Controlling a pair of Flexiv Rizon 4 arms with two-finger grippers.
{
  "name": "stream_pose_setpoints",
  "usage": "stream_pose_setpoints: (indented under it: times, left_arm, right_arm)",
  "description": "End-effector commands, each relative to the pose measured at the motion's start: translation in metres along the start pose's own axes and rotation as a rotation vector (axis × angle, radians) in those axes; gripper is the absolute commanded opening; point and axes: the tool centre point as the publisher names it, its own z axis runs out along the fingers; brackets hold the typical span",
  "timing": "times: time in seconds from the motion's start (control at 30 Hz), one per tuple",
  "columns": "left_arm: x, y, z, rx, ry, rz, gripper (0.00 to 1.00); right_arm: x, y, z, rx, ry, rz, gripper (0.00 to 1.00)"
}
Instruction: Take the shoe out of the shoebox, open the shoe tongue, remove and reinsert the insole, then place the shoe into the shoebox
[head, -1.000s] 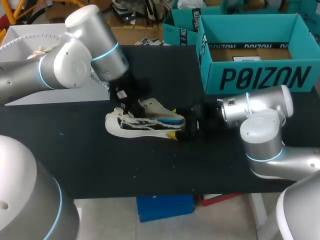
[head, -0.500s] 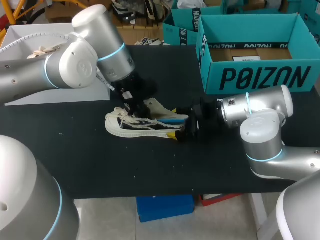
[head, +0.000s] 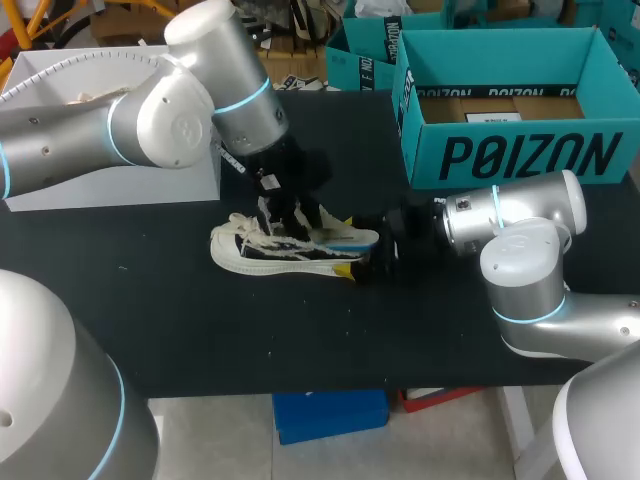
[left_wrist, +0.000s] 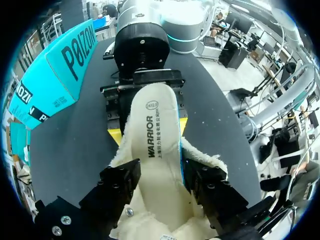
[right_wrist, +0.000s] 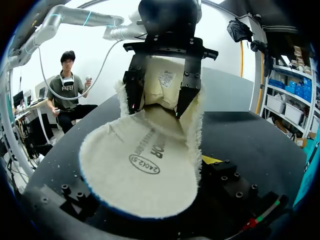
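Rightward along the shoe is where the left gripper has travelled over the last second, from the laces toward the heel, and the insole now rides up out of the heel opening. I judge the removal step to be well under way, not finished. Nearest on the table, the shoe lies on its sole, with the right gripper clamped on its heel, a yellow tip at either side. The left wrist view shows the left gripper's fingers pinching the insole between them. Farther back, the teal shoebox stands open, holding only its cardboard floor and a white label. At far left, a white box holds something pale, too hidden to name.
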Motion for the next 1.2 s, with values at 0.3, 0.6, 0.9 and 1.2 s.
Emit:
stream_pose_setpoints:
  times: [0.3, 0.6, 0.9, 1.2]
  left_arm:
    - [0.023, -0.038, 0.006, -0.060, -0.110, 0.135, 0.71]
    - [0.019, -0.050, 0.017, -0.083, -0.182, 0.133, 0.53]
    - [0.012, -0.053, 0.026, -0.104, -0.234, 0.117, 0.46]
    - [0.001, -0.049, 0.025, -0.103, -0.252, 0.089, 0.46]
  right_arm:
    - [0.000, -0.003, 0.002, 0.000, -0.001, 0.000, 0.00]
    - [0.000, -0.003, 0.002, 0.000, -0.001, 0.000, 0.00]
    - [0.000, -0.003, 0.002, 0.000, -0.001, 0.000, 0.00]
    - [0.000, -0.003, 0.002, 0.000, -0.001, 0.000, 0.00]
